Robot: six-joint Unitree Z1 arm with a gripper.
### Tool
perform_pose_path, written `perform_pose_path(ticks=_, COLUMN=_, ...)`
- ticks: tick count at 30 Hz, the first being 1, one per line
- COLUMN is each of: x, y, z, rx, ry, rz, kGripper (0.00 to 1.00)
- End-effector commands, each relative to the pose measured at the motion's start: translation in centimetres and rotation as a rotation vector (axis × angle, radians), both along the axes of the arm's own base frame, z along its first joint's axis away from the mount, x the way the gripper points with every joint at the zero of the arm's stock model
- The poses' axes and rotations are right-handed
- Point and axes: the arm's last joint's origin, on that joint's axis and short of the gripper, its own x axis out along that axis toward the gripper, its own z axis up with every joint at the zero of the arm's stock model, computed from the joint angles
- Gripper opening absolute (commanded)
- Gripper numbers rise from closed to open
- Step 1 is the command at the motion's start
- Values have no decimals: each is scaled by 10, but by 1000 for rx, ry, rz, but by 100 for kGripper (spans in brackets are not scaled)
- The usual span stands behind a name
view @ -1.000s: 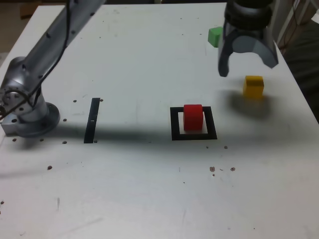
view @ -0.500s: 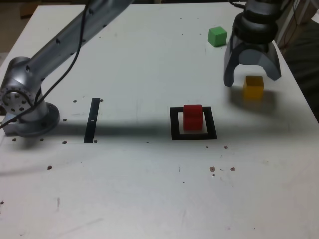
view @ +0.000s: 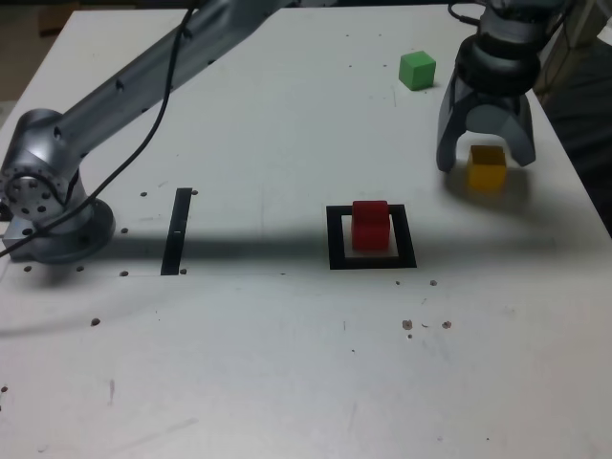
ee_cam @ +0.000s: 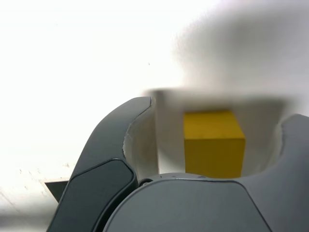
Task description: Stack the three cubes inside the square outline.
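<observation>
1. Gripper (view: 486, 164) closing: its two fingers stand spread on either side of the yellow cube (view: 487, 168), clutching nothing. In the wrist view, a gap shows between the cube and each finger.

2. The yellow cube sits on the white worktop (view: 239, 373), near the edge at the exterior view's right and nearer the far edge than the near one. A soft shadow lies around it.

3. The red cube (view: 370, 226) stands within the square outline (view: 405, 236), between the worktop's middle and its edge at the exterior view's right. In that view, its top overlaps the outline's far bar, and white shows on both sides of the cube.

4. The green cube (view: 417, 71) rests near the worktop's far edge, towards the far corner at the exterior view's right, well apart from the red one.

5. All three cubes are separate, with none stacked on another.

6. The black strip (view: 177, 231) lies well apart from the outline, on the side towards the arm's base (view: 62, 229). That base is by the worktop's edge at the exterior view's left.

7. The arm (view: 182, 72) reaches over the far part of the worktop from its base, with a dark cable (view: 133, 156) hanging alongside.
</observation>
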Motion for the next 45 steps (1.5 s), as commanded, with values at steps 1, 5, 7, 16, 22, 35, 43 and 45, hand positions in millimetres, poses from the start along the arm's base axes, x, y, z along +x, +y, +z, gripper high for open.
perform_pose_path(ticks=1, x=-1, y=1, z=0, rx=7, ry=12, rz=0, kGripper=49)
perform_pose_path(ticks=5, x=-1, y=1, z=0, rx=16, ry=16, rz=0, kGripper=37)
perform_pose_path(ticks=7, x=-1, y=1, z=0, rx=18, ry=17, rz=-1, kGripper=35)
perform_pose_path(ticks=16, x=-2, y=1, z=-1, rx=14, ry=21, rz=-1, kGripper=35)
perform_pose_path(ticks=22, x=-3, y=0, z=2, rx=13, ry=22, rz=-1, kGripper=35)
perform_pose_path(ticks=35, x=-21, y=-6, z=26, rx=15, ry=30, rz=2, kGripper=35)
perform_pose_path(ticks=43, x=-48, y=-21, z=53, rx=-25, ry=38, rz=23, kGripper=35)
perform_pose_path(ticks=45, x=-58, y=-26, z=61, rx=-23, ry=40, rz=30, kGripper=35)
